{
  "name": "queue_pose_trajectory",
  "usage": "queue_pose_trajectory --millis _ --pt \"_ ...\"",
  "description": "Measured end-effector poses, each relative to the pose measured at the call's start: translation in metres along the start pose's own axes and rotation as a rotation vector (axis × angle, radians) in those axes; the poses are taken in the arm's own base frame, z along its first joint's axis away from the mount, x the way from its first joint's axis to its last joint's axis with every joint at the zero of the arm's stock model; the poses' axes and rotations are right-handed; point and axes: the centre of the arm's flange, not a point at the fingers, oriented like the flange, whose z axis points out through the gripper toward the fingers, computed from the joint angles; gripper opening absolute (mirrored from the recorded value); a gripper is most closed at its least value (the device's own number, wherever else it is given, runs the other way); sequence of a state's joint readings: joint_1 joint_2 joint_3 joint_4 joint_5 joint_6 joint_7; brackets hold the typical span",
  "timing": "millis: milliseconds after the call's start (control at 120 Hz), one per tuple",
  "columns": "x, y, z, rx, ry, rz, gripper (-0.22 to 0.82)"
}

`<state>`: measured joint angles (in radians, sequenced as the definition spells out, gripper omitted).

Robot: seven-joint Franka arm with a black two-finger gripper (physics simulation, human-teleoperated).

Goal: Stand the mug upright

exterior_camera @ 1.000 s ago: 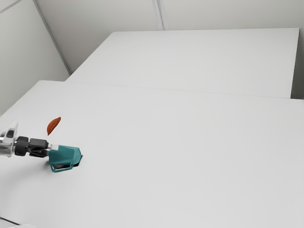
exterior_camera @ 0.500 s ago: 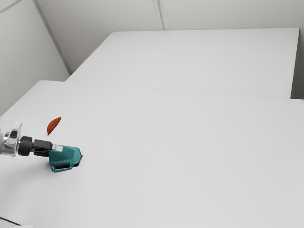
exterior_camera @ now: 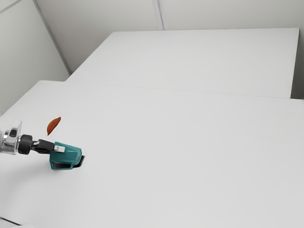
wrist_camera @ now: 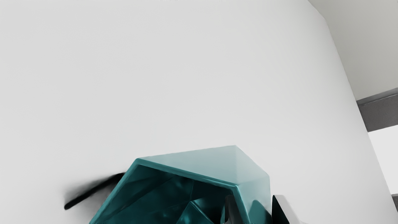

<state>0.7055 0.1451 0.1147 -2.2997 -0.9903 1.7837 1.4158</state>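
While the smooth matte white bench (exterior_camera: 190,156) takes up most of the exterior view, a second flat white surface (exterior_camera: 199,59) sits behind it, with pale grey walls (exterior_camera: 90,21) around and a thin dark line (exterior_camera: 10,221) at the near left corner. Bench's far edge runs along that second surface; its slanted edge is off to the exterior view's left. Long stretch of bench from the teal faceted glossy mug (exterior_camera: 70,154) out to the exterior view's right. Mug is at the exterior view's left, tipped well off upright, mouth toward the arm, dark shadow under and beside it. Black two-finger end effector (exterior_camera: 54,147) with pale tips is clamped on the mug wall. Orange-red crescent-shaped item (exterior_camera: 54,125) is near, apart from both. Exterior view gives the arm's reach and that crescent; wrist view gives the mug's hollow inside, one finger in the mouth, the other against the outer wall, plus a bench edge with a dark grey band (wrist_camera: 380,112) beyond it.
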Motion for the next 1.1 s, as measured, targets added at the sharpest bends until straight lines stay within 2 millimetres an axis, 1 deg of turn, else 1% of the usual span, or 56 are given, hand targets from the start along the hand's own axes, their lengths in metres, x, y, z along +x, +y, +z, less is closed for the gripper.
queue_pose_trajectory --millis 133,233,358,475,575,717,875,983,1100 --pt "0.002 0.003 0.001 -0.002 0.001 0.009 -0.1" --pt "0.01 0.013 -0.002 0.002 0.007 0.034 -0.14" --pt "0.027 0.037 -0.007 0.015 0.012 0.095 -0.15" --pt "0.048 0.068 -0.01 0.04 0.005 0.168 -0.16" --pt "0.062 0.096 -0.009 0.066 -0.032 0.227 -0.17" --pt "0.08 0.129 0.012 0.114 -0.138 0.299 -0.17" --pt "0.091 0.152 0.031 0.209 -0.283 0.346 -0.17" --pt "0.101 0.17 0.052 0.269 -0.365 0.384 -0.17" --pt "0.107 0.187 0.057 0.344 -0.419 0.403 -0.17"
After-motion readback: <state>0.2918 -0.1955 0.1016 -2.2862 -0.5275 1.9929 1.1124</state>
